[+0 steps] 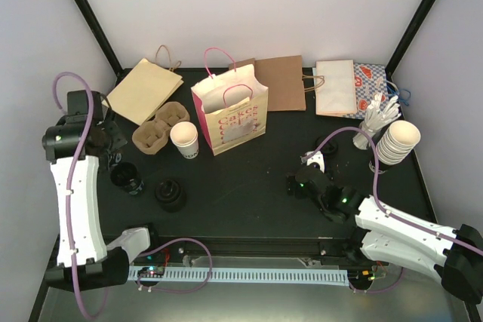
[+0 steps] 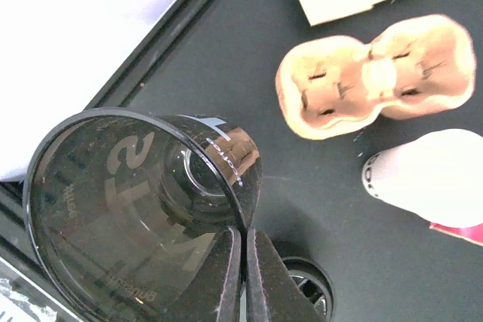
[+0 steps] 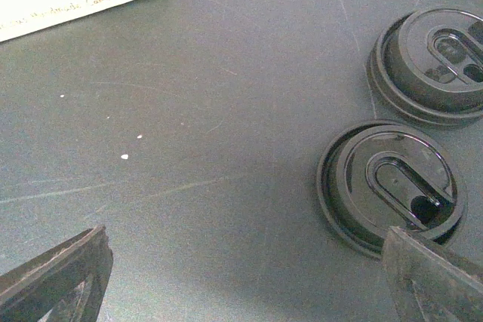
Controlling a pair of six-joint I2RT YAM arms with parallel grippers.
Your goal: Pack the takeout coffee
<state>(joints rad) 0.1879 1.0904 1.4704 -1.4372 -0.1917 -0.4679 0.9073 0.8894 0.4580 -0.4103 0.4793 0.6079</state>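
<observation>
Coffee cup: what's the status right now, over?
Left gripper shut on rim of dark see-through cup. Right gripper open, empty. Coffee cup upright beside gift bag, unlidded, unpacked. Nothing over it.

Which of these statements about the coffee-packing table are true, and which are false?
1. The left fingers pinch a dark see-through cup by its rim. True.
2. The right fingers hold the white cup. False: they are open and empty; the cup stands on the table.
3. The white cup stands beside the cardboard cup carrier. True.
4. The pink-handled bag lies flat. False: it stands upright.
</observation>
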